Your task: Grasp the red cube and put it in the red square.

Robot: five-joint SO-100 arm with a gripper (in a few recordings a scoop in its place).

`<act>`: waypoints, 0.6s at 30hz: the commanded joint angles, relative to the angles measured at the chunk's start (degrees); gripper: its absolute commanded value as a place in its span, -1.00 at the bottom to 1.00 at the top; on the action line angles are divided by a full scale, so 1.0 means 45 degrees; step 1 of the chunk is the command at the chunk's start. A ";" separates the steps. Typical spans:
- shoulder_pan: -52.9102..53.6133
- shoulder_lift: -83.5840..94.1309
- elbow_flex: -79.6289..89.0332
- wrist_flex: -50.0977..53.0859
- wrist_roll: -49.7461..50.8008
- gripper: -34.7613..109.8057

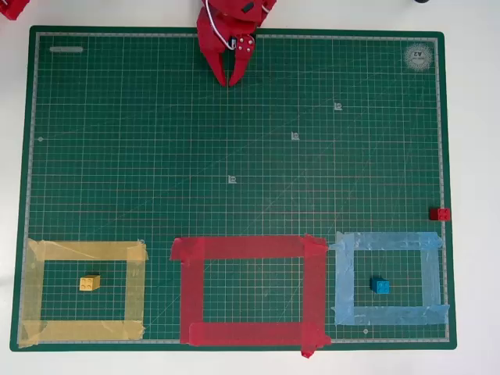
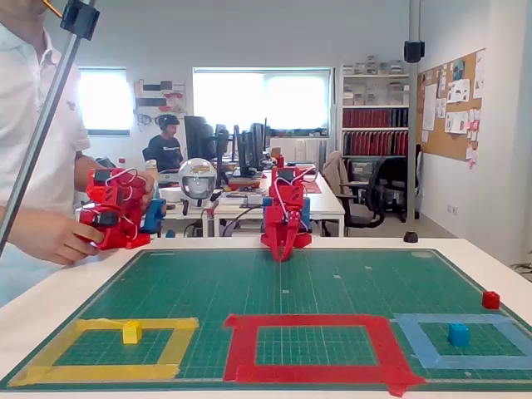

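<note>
Red cube (image 1: 439, 213), red square (image 1: 250, 291), red gripper (image 1: 232, 81) (all matching) on a dark green gridded mat (image 1: 234, 141).

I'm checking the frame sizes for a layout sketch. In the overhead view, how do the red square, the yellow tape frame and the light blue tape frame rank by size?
1. The red square, clearly largest.
2. The yellow tape frame.
3. The light blue tape frame, a bit smaller.
</note>
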 commanded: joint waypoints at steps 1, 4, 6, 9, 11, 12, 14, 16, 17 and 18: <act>0.0176 0.0469 0.0078 0.0156 0.0020 -0.50; 0.0234 0.0469 0.0078 0.0156 0.0020 -0.50; 0.0234 0.0469 0.0078 0.0156 0.0059 -0.50; 0.0234 0.0469 0.0078 0.0156 0.0059 -0.50; 0.0137 0.0469 0.0078 0.0137 -0.0020 -0.50; -0.0020 0.0371 0.0078 0.0098 -0.0020 -0.50; -0.0254 0.0078 0.0039 -0.0234 -0.0039 -0.50; -0.0449 -0.1270 -0.0820 -0.0918 -0.0059 -0.50; -0.0547 -0.2305 -0.1699 -0.1035 -0.0059 -0.50; -0.0723 -0.3574 -0.2773 -0.1035 -0.0137 -0.50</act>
